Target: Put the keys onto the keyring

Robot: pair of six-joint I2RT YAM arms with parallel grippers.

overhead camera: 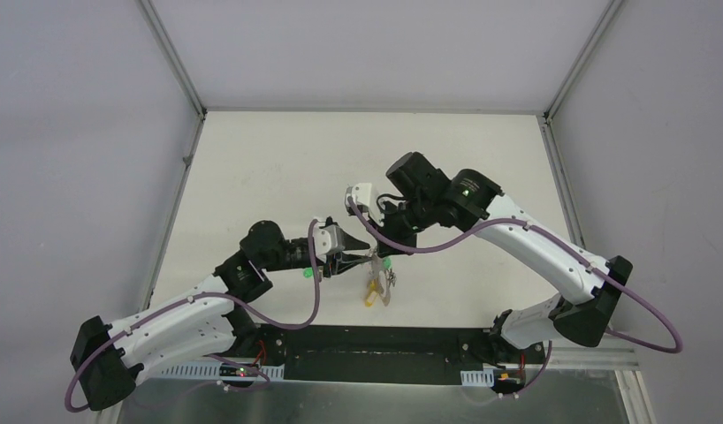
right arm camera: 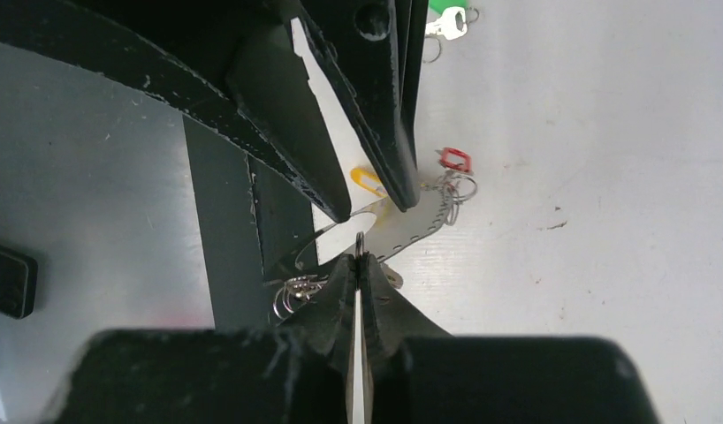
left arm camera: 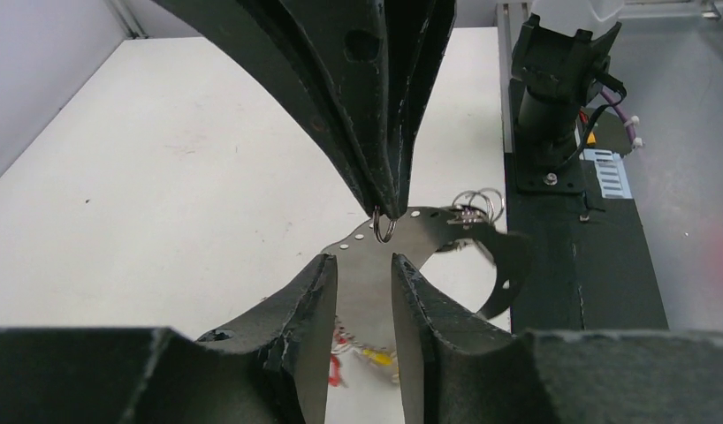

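The keyring (left arm camera: 429, 225) shows as a thin grey perforated metal band, held up above the table. My left gripper (left arm camera: 358, 261) is part open at its band; it also shows in the top view (overhead camera: 362, 263). My right gripper (right arm camera: 359, 258) is shut on a small split ring (right arm camera: 359, 240) right against the band (right arm camera: 415, 225). Red (right arm camera: 453, 160) and yellow (right arm camera: 367, 181) capped keys hang from the keyring. A green-capped key (right arm camera: 446, 19) lies loose on the table beyond my left gripper. No black-capped key shows.
A bunch of small silver rings (left arm camera: 477, 205) hangs on the band's far end. A green spot (overhead camera: 386, 262) sits under my right gripper (overhead camera: 386, 250). The black base plate (overhead camera: 376, 340) and the right arm base (left arm camera: 552, 97) are close by. Grey walls ring the table.
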